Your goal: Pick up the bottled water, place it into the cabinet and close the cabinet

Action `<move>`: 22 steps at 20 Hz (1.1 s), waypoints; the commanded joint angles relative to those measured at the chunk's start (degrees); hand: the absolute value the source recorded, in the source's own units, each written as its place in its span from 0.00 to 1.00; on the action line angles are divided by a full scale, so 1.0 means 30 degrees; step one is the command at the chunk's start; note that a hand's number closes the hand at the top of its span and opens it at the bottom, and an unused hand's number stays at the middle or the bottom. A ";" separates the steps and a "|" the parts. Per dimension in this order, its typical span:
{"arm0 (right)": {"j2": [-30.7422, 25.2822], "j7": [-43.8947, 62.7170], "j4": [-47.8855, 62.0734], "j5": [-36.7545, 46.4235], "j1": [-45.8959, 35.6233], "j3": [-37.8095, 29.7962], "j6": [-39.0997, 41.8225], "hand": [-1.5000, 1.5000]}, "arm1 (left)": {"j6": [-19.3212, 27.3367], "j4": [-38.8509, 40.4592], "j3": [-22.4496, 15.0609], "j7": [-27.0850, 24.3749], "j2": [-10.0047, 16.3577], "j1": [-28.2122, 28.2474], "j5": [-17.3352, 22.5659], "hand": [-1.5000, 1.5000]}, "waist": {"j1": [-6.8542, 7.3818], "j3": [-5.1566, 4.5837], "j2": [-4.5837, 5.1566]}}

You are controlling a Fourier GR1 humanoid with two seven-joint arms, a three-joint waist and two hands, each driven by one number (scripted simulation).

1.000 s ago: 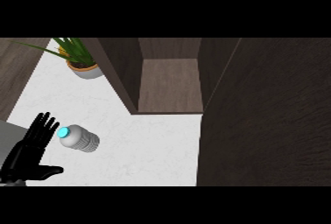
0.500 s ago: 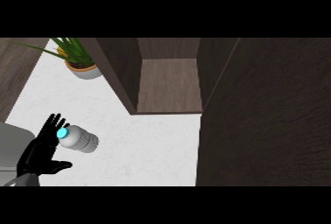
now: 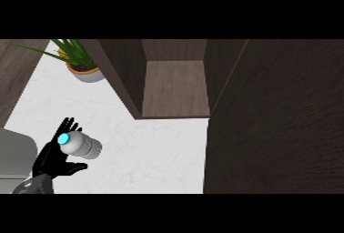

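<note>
A water bottle [image 3: 84,146] is seen standing upright near the left edge of the white tabletop [image 3: 154,150], with its blue cap near the left hand [image 3: 52,160]. The hand is held open just beside the cap, fingers straight; contact cannot be told. An open cabinet [image 3: 174,86] is set at the far edge, its door [image 3: 275,127] swung out on the right. A potted plant [image 3: 84,70] is placed in the far left corner.
</note>
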 commanded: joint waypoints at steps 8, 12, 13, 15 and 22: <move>-0.0247 0.1156 -0.0470 -0.0908 -0.1059 -0.0724 -0.0285 0.00 | -0.2483 0.2047 0.0235 -0.1240 -0.0419 -0.1262 0.0436 0.00 | -0.0023 -0.0020 0.0061; 0.0185 -0.0109 0.1154 -0.0107 -0.0787 0.0003 -0.0227 0.00 | -0.2995 0.2018 -0.0171 -0.1294 -0.1301 -0.0935 0.0297 0.00 | -0.0035 -0.0005 0.0028; 0.0086 0.0184 0.0328 0.0416 -0.0418 0.0528 -0.0372 0.00 | -0.3178 0.2078 -0.0072 -0.1516 -0.1253 -0.0873 0.0395 0.00 | -0.0102 -0.0022 0.0036; 0.0113 0.0310 0.0780 -0.0232 -0.0983 -0.0076 -0.0360 0.00 | -0.3894 0.2178 -0.0105 -0.1059 -0.1019 -0.0803 0.0511 0.00 | -0.0012 -0.0011 0.0041; -0.0105 0.0016 0.0776 -0.0536 -0.0394 0.0003 -0.0038 0.00 | -0.4225 0.1904 -0.0012 -0.0427 -0.1721 -0.1671 0.0973 0.00 | -0.0149 -0.0011 0.0033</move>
